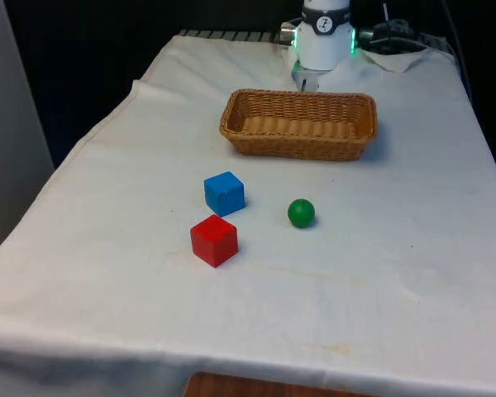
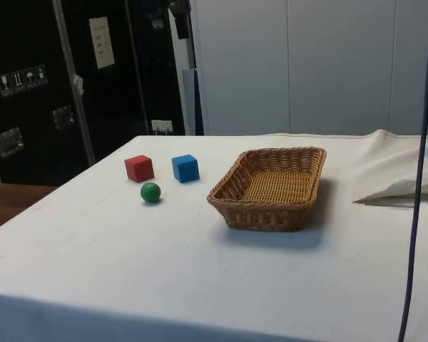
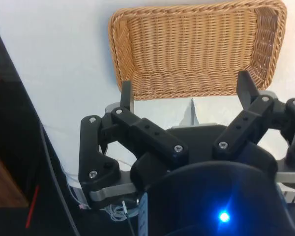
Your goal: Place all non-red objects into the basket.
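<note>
Three toys near basket (image 1: 298, 124) in front view: blue cube (image 1: 224, 193), red cube (image 1: 213, 240), green ball (image 1: 301, 212). Same in side view. Gripper (image 3: 187, 93) wide open, holding nothing, in wrist view; basket just past fingertips.

The black pincer (image 3: 186, 93) has jointed, screw-studded linkages and slim flat fingers (image 3: 126, 95); the arm (image 1: 324, 37) is white.
</note>
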